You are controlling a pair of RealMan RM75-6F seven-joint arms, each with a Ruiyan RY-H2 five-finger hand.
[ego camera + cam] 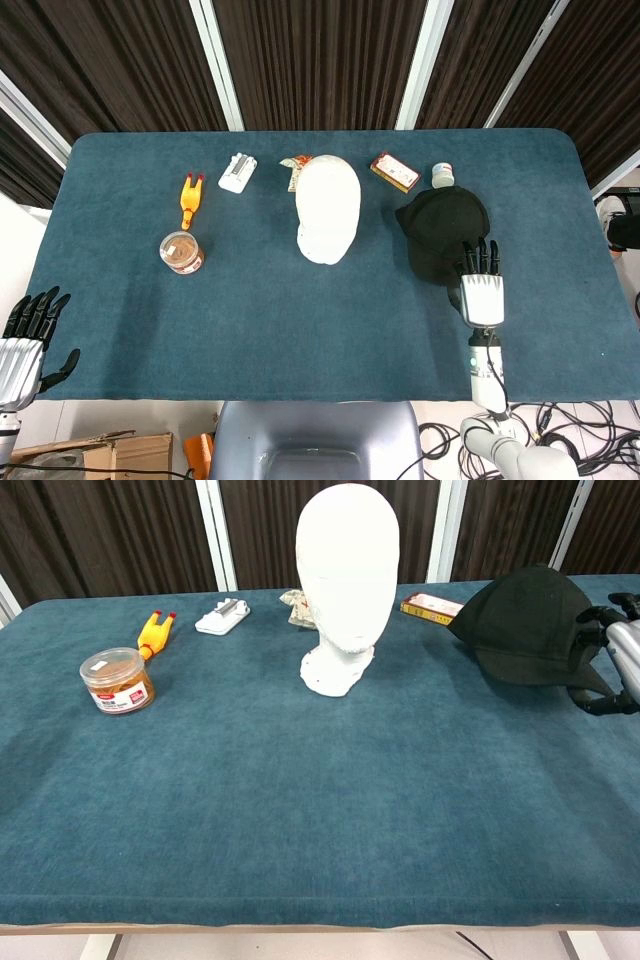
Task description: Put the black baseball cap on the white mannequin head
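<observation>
The right hand (612,660) holds the black baseball cap (525,625) by its brim, up off the table at 3 o'clock from the white mannequin head (346,565), and a loose hold could drop it.

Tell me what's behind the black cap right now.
Behind the cap, held up by the right hand, a small jar peeks out in the head view. From the chest, the cap hides it and one end of the box.
</observation>
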